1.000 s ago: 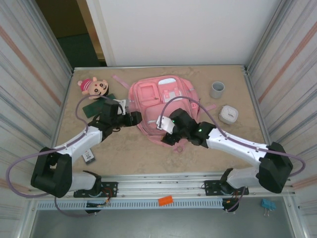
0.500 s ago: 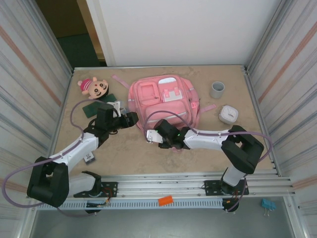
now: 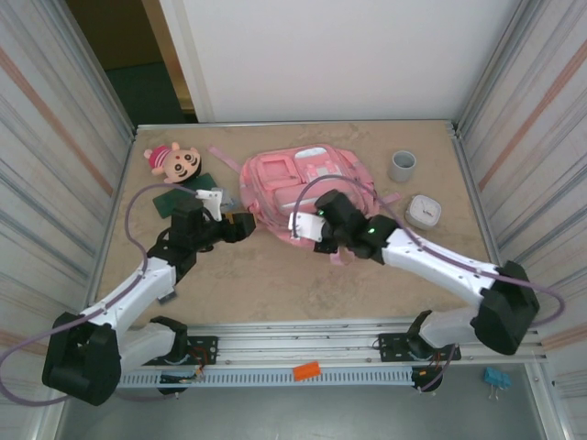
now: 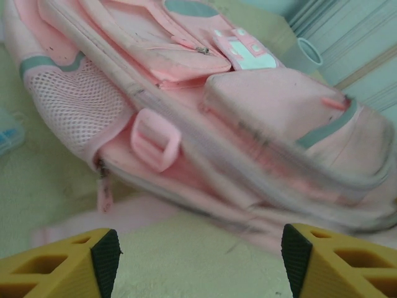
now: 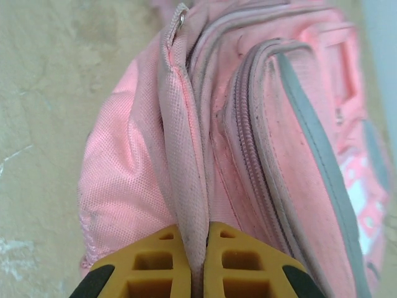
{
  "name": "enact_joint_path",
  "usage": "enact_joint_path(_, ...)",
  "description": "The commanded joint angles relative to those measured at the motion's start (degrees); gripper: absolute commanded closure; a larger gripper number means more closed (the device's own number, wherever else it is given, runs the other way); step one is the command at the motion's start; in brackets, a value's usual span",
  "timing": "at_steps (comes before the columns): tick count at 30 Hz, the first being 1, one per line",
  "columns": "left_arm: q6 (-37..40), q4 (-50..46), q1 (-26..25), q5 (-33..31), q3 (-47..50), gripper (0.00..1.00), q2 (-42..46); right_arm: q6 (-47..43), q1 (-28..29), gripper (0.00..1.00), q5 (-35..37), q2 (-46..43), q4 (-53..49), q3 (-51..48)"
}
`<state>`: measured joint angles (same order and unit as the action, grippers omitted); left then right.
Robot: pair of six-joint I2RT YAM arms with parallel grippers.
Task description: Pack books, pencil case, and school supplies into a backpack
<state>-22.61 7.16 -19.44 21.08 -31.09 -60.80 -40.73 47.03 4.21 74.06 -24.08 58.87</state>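
Observation:
The pink backpack (image 3: 303, 179) lies at the middle back of the table, its near edge bunched up. My right gripper (image 3: 307, 227) is at that near edge, and in the right wrist view it (image 5: 197, 248) is shut on a fold of pink fabric beside a zip of the backpack (image 5: 279, 124). My left gripper (image 3: 240, 223) stands open just left of the bag, with bare table between its fingers (image 4: 200, 261) and the backpack (image 4: 248, 105) ahead of it. The dark green pencil case (image 3: 174, 200) lies left of the bag. A small black-and-white card (image 3: 168, 295) peeks out by my left forearm. The books are out of view.
A pink-capped plush doll (image 3: 172, 160) lies at the back left. A grey cup (image 3: 402, 165) and a small white box (image 3: 423, 212) stand right of the bag. Striped curtain-like walls close in both sides.
My right gripper has closed on the fabric at the backpack's near edge and drawn it up, bunching the bag toward the back. My left gripper has shifted slightly but stays open.

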Motion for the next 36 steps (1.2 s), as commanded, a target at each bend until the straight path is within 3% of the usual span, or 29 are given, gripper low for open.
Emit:
enact_joint_path(1,3.69,4.13,0.55,1.58,2.80,0.29,0.94,-2.70,-3.75,1.00,-4.22,-5.12,-3.25,6.16)
enact_joint_path(10,10.16,14.40,-6.89,-1.81,5.16,0.32,-8.25,-4.18,-4.51,1.00,-3.35,-7.53,-3.97,9.93)
enact_joint_path(17,14.93,19.31,-6.24,-6.24,2.79,0.36,-17.54,-4.14,-4.51,1.00,-4.19,-7.50,-3.35,10.17)
enact_joint_path(22,15.98,27.01,-3.51,-1.80,1.50,0.38,-22.10,-4.14,-4.54,1.00,-4.73,-7.32,-2.89,9.99)
enact_joint_path(28,17.50,34.34,-1.65,6.75,1.54,0.49,-24.63,-3.94,-4.63,1.00,-4.74,-6.74,-2.29,10.15)
enact_joint_path(30,18.45,33.53,-1.69,9.58,0.97,0.57,-25.10,-3.92,-4.77,1.00,-4.57,-6.49,-2.53,10.25)
enact_joint_path(33,18.92,32.17,-1.65,9.57,0.51,0.85,-25.86,-3.78,-4.86,1.00,-4.59,-6.69,-2.81,10.44)
enact_joint_path(36,17.96,32.39,-1.74,12.30,0.61,0.99,-25.37,-3.32,-4.70,1.00,-2.95,-6.79,-1.69,9.96)
